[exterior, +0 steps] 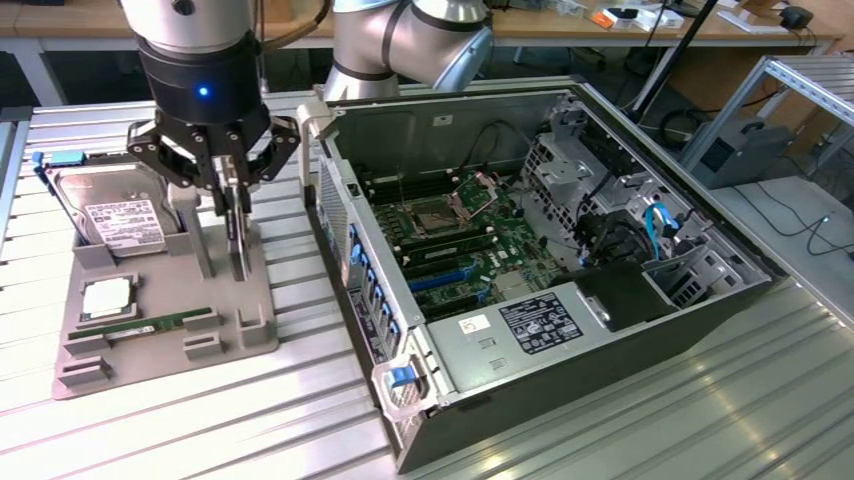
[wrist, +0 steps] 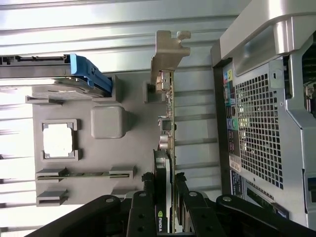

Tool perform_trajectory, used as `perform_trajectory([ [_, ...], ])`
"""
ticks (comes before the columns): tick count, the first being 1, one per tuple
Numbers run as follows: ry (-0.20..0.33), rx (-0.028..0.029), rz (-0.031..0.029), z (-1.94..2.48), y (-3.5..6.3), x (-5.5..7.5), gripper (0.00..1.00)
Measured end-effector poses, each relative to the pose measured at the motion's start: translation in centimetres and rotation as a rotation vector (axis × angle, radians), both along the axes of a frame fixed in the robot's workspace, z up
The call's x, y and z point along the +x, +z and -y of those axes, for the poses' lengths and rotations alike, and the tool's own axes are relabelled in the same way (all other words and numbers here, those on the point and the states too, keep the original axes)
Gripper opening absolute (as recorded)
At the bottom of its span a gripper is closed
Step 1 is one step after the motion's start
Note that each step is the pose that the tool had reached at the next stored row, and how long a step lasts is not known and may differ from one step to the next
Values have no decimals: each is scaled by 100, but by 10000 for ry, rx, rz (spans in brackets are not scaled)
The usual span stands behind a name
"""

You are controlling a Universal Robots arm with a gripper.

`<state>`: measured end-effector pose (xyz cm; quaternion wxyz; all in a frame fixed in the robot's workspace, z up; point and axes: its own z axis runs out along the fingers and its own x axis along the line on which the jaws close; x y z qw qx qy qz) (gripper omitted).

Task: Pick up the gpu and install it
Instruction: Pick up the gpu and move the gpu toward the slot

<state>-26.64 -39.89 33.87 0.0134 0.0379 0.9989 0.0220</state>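
The gripper (exterior: pixel 230 195) clamps its jaws on the gpu (exterior: pixel 239 245). The card hangs above the grey fixture (exterior: pixel 174 330), beside the open computer case (exterior: pixel 561 400).

The ribbed metal table (exterior: pixel 721 400) bears a grey holder (exterior: pixel 254 335) and an open computer case (exterior: pixel 574 410).

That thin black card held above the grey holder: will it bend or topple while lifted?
The thin black card with a silver bracket looks like rigid circuit board, so probably stiff. Held in the gripper above the flat grey holder, it likely won't topple.
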Motion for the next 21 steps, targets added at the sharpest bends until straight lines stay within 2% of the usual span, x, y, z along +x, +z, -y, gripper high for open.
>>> perform_trajectory([
  [6, 0, 0, 0, 0, 133, 0, 27],
  [21, 0, 0, 0, 0, 351, 0, 27],
])
